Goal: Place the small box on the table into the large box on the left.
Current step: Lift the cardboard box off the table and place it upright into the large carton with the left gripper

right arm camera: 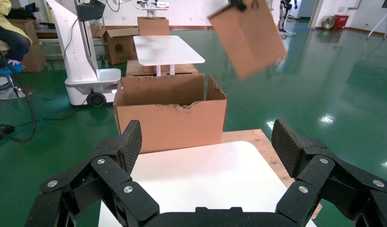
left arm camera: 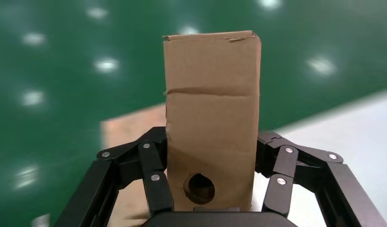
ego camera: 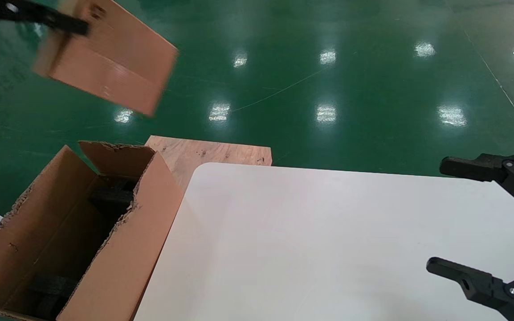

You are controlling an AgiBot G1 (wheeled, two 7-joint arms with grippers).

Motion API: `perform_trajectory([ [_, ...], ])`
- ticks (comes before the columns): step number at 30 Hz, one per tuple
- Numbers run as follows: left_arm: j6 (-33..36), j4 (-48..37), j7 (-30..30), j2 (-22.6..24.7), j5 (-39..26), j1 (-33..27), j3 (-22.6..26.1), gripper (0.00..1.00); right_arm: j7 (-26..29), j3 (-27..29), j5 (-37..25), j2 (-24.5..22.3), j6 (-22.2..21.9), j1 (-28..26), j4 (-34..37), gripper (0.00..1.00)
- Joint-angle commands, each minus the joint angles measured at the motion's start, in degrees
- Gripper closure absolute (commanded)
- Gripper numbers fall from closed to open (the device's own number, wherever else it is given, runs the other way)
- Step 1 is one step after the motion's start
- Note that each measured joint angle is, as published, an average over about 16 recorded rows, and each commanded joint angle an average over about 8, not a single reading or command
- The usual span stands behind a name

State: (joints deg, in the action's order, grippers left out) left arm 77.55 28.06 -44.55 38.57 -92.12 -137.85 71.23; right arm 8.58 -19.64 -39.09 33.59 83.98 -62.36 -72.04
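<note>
Left gripper (left arm camera: 211, 189) clamps the small box (ego camera: 108, 60) aloft beyond the large box (ego camera: 119, 249), while right gripper (right arm camera: 206, 156) hangs spread over the table (ego camera: 310, 249).

No readable text, label or number shows on anything in these views.

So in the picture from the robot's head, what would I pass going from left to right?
Large box with the small box held above it by the left gripper → plywood board → white table → right gripper, open.
</note>
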Motion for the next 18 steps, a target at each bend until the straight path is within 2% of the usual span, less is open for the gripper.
perform_trajectory([
  [1, -2.62, -4.81, 2.71, 0.63, -1.99, -2.17, 0.01, 1.00, 0.00, 0.00, 0.00, 0.00, 0.00, 0.00, 0.00, 0.00],
  [8, -0.75, -11.78, 10.43, 1.27, -5.80, -5.69, 1.93, 1.00, 0.00, 0.00, 0.00, 0.00, 0.00, 0.00, 0.00, 0.00],
  [13, 4.85, -15.74, 13.79, 0.97, -7.85, -6.48, 3.61, 1.00, 0.00, -0.01, 0.01, 0.00, 0.00, 0.00, 0.00, 0.00],
  [18, 11.04, -20.19, 14.81, 0.78, -10.03, -4.28, 5.75, 1.00, -0.01, -0.01, 0.01, 0.00, 0.00, 0.00, 0.00, 0.00],
])
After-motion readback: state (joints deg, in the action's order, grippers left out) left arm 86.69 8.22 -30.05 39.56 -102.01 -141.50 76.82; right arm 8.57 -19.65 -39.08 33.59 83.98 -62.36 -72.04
